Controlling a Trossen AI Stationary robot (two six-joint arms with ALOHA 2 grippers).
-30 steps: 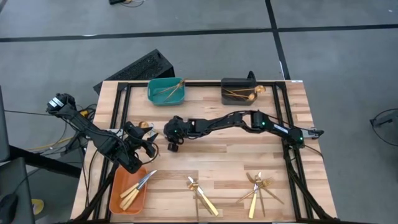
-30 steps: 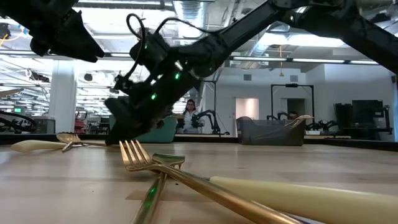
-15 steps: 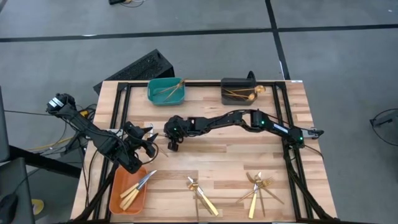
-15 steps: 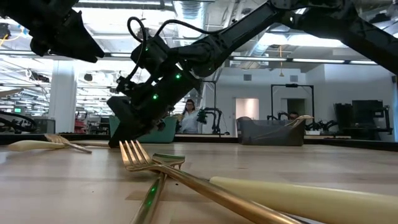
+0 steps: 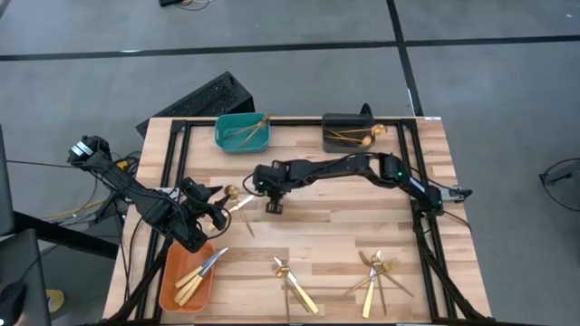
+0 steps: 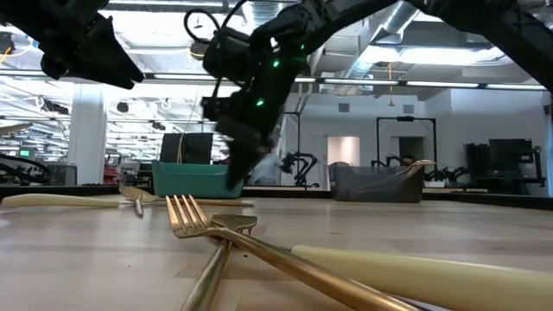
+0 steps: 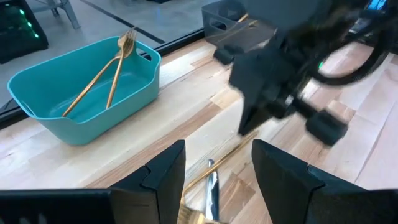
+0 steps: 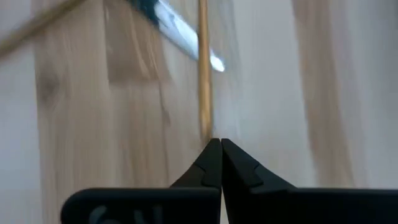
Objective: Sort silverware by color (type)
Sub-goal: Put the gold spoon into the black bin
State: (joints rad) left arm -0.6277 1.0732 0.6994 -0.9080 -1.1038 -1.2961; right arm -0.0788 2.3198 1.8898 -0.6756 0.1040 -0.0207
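Note:
My right gripper (image 5: 274, 206) hangs over the table's middle, shut on a slim gold piece of silverware (image 5: 237, 199). This piece runs leftward toward my left gripper (image 5: 216, 213). Fork or spoon, I cannot tell. My left gripper (image 7: 217, 158) stands open just left of it, with nothing between its fingers. Under the gold piece lies a knife with a silver blade (image 7: 211, 186). More silverware lies in two heaps near the front edge (image 5: 294, 282) (image 5: 376, 272). My right gripper pinches the thin free end of the gold handle (image 8: 204, 127) between its two fingertips. The fingers slant steeply down from the table's right side. The handle runs on from the tips toward the left, and its head end (image 6: 134, 197) stays low at the tabletop.
A teal bin (image 5: 222, 138) with gold forks and a dark grey bin (image 5: 331, 140) with gold pieces stand at the far edge. An orange bin (image 5: 172, 288) with knives sits at the near left corner. Bare wood lies between the arms and the front heaps.
My right gripper has shut on the gold handle's end. It has then risen and gone toward the table's right edge, tipping steeper downward. The gold piece has been drawn rightward along the table, out from beside my left gripper.

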